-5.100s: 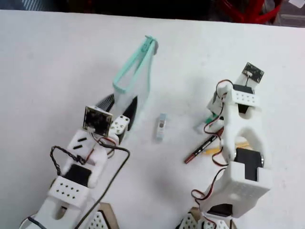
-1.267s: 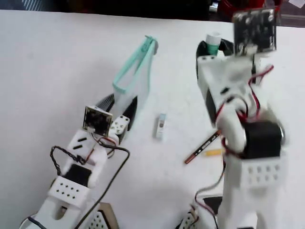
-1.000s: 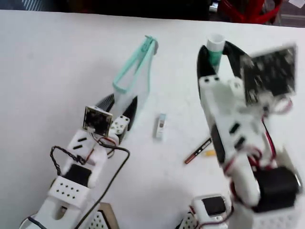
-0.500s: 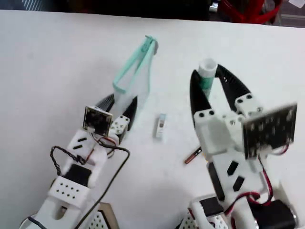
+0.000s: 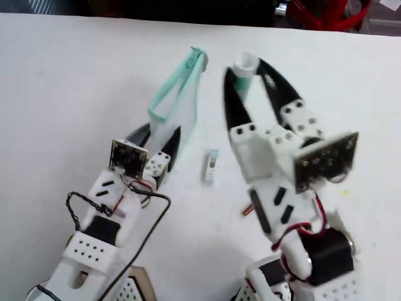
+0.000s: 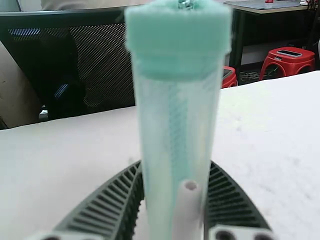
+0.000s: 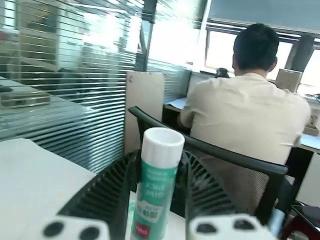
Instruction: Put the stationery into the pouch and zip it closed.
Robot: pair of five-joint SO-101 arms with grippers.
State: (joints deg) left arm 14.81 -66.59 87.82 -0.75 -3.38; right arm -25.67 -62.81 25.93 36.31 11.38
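The teal translucent pouch (image 5: 182, 94) lies slanted on the white table, its zip end far from the arms. My left gripper (image 5: 158, 143) is shut on its near end; the left wrist view has the pouch (image 6: 175, 115) standing up between the ribbed jaws of the left gripper (image 6: 176, 172). My right gripper (image 5: 245, 68) is raised above the table just right of the pouch's far end, shut on a green and white glue stick (image 5: 243, 65). In the right wrist view the glue stick (image 7: 156, 185) is upright in the right gripper (image 7: 157, 162).
A small pale eraser-like piece (image 5: 212, 166) lies on the table between the arms. A dark red pen (image 5: 247, 211) pokes out from under the right arm. The table's far edge runs along the back.
The right arm has picked up the glue stick and swung left with it, ending beside the pouch's far end. The left arm and pouch have not moved.
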